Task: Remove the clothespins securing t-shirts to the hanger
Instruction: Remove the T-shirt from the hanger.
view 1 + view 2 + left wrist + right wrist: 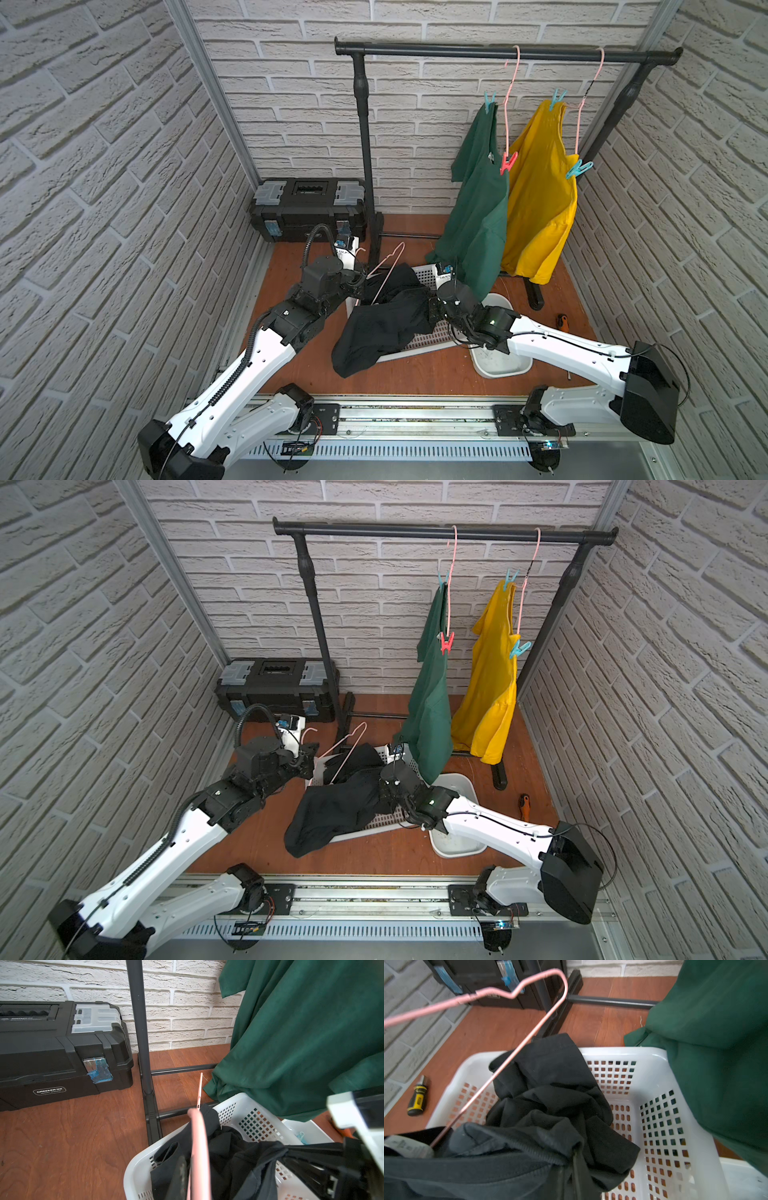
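Note:
A dark green t-shirt and a yellow t-shirt hang on pink hangers from the black rail. The green one is pinned by a teal clothespin and a red clothespin, the yellow one by two teal clothespins. A black t-shirt lies half in the white basket. My left gripper is shut on a loose pink hanger over the basket. My right gripper pinches bunched black cloth.
A black toolbox stands against the back wall, left of the rack's post. A white tub sits under my right arm with a teal clothespin in it. An orange screwdriver lies at the right, a yellow-black one beside the basket.

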You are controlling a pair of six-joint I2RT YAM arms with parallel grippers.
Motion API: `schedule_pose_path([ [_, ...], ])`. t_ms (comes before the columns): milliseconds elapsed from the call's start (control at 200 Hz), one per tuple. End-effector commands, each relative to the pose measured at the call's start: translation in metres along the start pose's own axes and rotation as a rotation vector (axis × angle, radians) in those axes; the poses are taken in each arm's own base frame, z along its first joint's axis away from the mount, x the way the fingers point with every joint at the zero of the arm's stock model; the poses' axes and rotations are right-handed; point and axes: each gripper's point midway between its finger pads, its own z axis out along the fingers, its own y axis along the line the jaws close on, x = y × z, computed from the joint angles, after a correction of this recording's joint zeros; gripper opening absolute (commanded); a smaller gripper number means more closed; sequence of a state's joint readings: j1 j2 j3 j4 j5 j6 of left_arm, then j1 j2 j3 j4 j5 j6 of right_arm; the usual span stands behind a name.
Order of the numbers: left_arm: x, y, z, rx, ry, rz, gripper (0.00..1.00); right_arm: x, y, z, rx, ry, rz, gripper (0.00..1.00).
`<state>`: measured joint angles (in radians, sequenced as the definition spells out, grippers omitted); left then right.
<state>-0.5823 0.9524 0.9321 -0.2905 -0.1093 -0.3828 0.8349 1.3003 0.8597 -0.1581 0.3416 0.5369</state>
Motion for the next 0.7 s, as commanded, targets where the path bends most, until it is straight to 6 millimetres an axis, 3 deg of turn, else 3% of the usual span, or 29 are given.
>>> schedule_pose_path([
  [0,-0.035,-0.007,-0.002,0.024,-0.119,-0.037,0.00,0.011,0.001,0.004,-0.049,0.058,0.011,0.22],
  [220,-0.045,-0.010,0.009,0.014,-0.131,-0.047,0.00,0.012,-0.005,0.002,-0.061,0.068,-0.003,0.43],
  [455,-0.060,-0.024,0.017,0.049,-0.177,-0.048,0.00,-0.001,0.001,-0.021,-0.154,-0.011,0.028,0.68],
  [695,-0.078,-0.035,0.024,0.054,-0.224,-0.031,0.00,-0.011,0.008,-0.037,-0.215,-0.041,-0.001,0.73],
])
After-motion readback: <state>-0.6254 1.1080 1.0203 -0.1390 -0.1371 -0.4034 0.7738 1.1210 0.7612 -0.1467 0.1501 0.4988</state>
